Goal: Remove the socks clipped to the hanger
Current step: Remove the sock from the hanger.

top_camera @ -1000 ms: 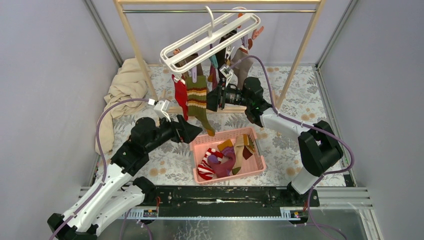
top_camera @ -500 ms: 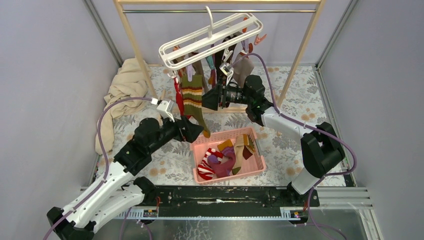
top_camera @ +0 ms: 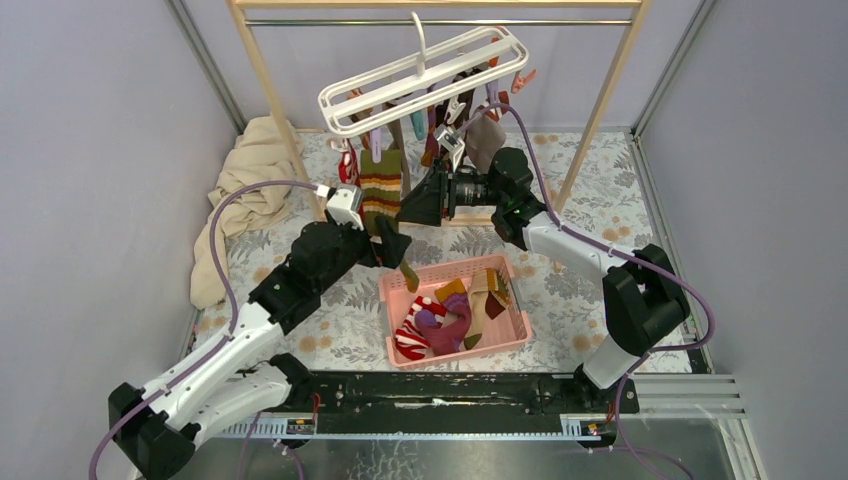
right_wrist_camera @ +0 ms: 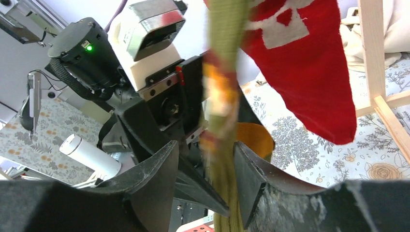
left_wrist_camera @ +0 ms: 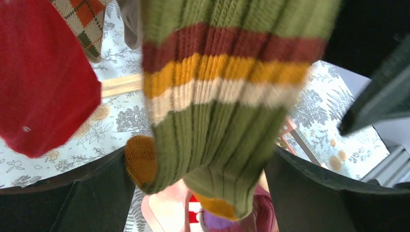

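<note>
The white hanger (top_camera: 420,72) hangs tilted from the wooden rail, with several socks clipped under it. A green sock with maroon, yellow and white stripes (top_camera: 381,190) hangs lowest. In the left wrist view this green sock (left_wrist_camera: 217,96) drops between the jaws of my left gripper (left_wrist_camera: 200,193), which stand wide open on either side of its toe. A red sock (left_wrist_camera: 43,82) with a white pattern and an argyle sock (left_wrist_camera: 84,19) hang to its left. My right gripper (right_wrist_camera: 205,179) is open with the same green sock (right_wrist_camera: 225,159) between its jaws. In the top view both grippers, left (top_camera: 395,250) and right (top_camera: 415,205), flank the sock.
A pink basket (top_camera: 460,350) holding several socks sits under the hanger. The wooden rail frame (top_camera: 270,90) stands behind, with its base bar on the floral table. A beige cloth (top_camera: 250,180) lies at the back left. Grey walls close in both sides.
My left arm has moved forward, bringing its gripper around the green sock's toe. My right gripper has shifted left around the sock. The hanger has swung slightly.
</note>
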You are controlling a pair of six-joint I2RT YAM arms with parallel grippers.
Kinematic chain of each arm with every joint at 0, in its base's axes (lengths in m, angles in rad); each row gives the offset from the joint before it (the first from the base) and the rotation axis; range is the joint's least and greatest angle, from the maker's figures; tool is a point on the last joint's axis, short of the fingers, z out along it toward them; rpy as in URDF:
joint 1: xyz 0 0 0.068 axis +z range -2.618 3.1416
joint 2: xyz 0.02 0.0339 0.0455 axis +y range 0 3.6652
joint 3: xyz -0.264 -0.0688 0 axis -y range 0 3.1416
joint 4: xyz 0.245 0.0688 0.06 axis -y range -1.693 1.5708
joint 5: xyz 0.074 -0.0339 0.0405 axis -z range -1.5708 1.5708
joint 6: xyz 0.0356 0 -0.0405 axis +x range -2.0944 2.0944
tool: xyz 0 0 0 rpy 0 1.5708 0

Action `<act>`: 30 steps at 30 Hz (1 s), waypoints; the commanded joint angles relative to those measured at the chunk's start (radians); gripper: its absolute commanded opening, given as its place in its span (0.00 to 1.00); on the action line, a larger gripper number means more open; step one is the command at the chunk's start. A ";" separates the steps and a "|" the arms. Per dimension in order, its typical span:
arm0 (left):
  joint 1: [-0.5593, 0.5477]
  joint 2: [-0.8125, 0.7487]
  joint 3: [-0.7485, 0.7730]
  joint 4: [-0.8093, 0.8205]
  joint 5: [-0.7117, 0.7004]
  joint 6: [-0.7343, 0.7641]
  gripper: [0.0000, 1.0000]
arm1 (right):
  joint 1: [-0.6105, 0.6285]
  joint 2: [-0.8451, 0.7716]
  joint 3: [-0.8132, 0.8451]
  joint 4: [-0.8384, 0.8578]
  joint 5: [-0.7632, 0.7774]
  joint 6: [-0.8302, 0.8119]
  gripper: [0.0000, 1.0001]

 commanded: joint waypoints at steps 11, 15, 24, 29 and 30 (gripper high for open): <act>-0.040 0.079 0.075 0.137 -0.112 0.035 0.31 | 0.004 -0.030 0.039 0.064 -0.048 0.020 0.52; -0.044 0.066 0.103 0.068 -0.118 0.034 0.15 | 0.004 -0.035 0.026 0.066 -0.040 0.018 0.52; -0.048 0.010 0.135 -0.022 -0.093 0.008 0.00 | 0.003 -0.093 0.005 -0.107 0.049 -0.088 0.53; -0.052 -0.018 0.158 -0.096 -0.078 -0.020 0.00 | 0.003 -0.163 0.018 -0.337 0.160 -0.222 0.60; -0.051 -0.027 0.161 -0.109 -0.075 -0.025 0.00 | 0.003 -0.180 0.020 -0.372 0.180 -0.240 0.62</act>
